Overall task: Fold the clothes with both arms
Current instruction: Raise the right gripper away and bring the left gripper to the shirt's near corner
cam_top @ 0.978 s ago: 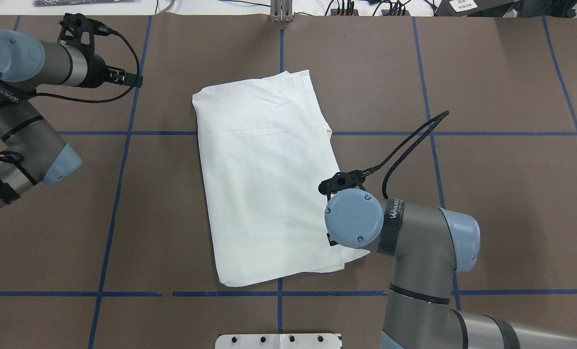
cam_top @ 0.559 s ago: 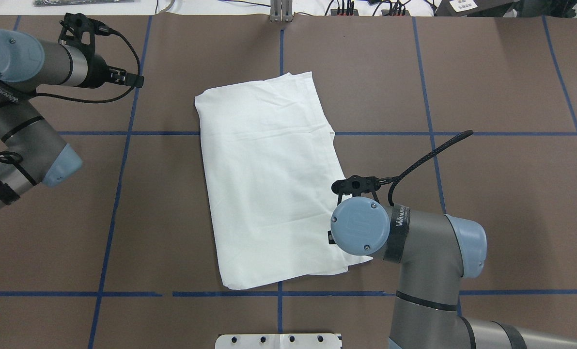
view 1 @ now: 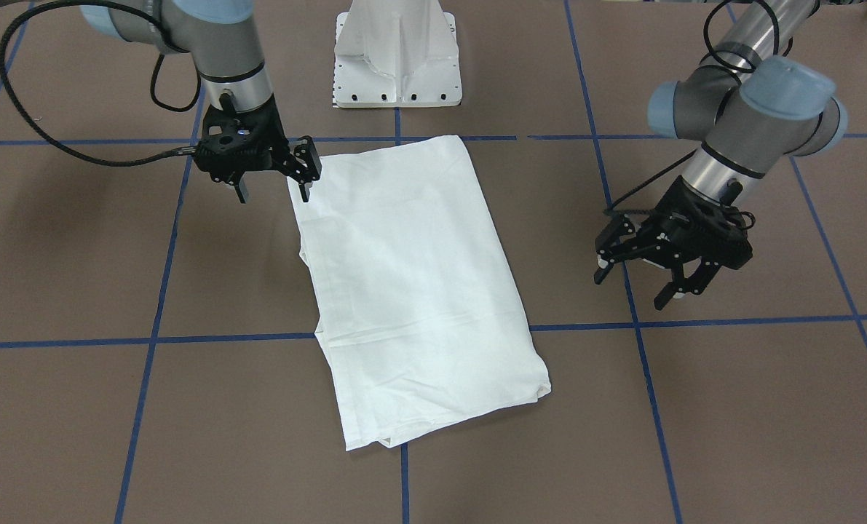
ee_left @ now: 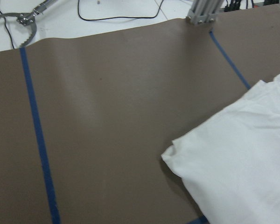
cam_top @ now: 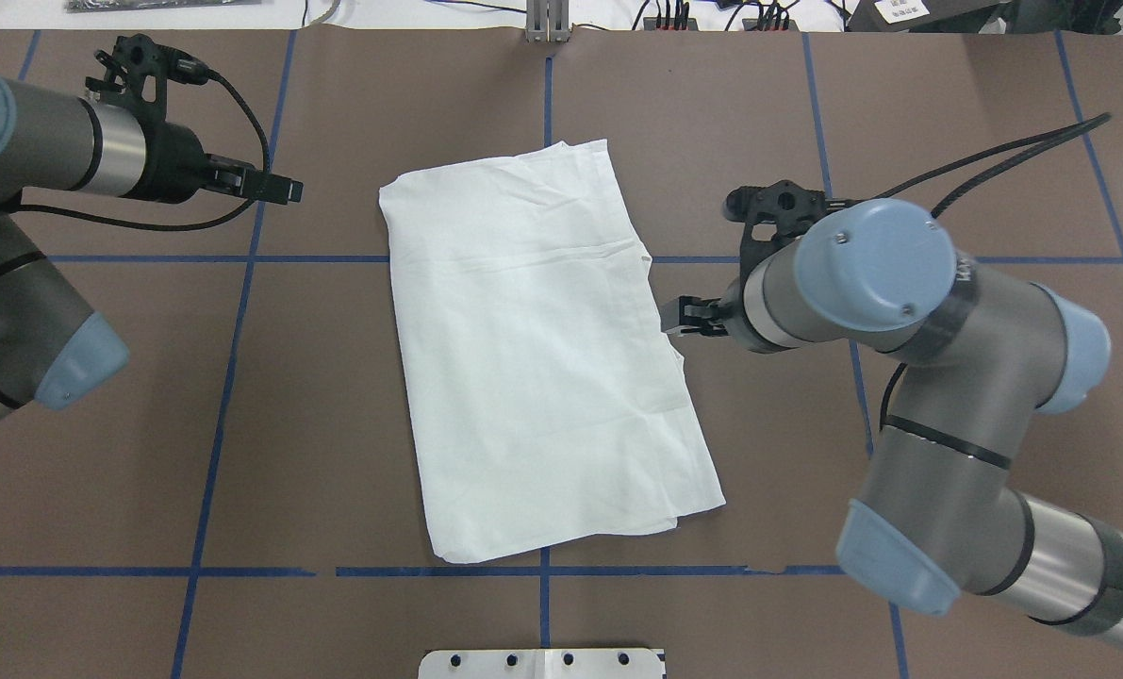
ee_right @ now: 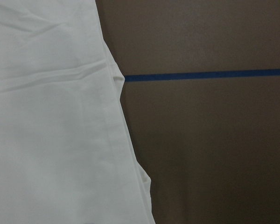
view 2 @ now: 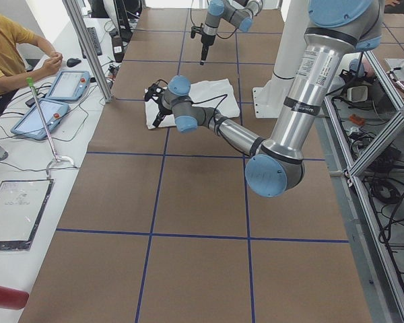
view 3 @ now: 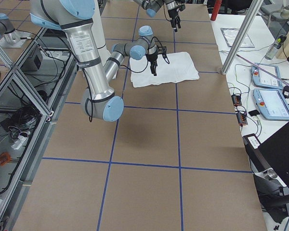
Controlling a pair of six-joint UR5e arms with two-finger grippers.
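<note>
The folded white shirt lies flat on the brown surface, well to the right of the left fingers, which hang over a blue tape line. Its long right edge sits just beside the right fingers, which point towards it; contact cannot be told

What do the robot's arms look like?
Both are silver-grey jointed tubes, the left arm and the right arm, with rounded light blue joint caps. A black cable loops off each one. Each ends in a black two-finger tool: the left tool and the right tool.
</note>
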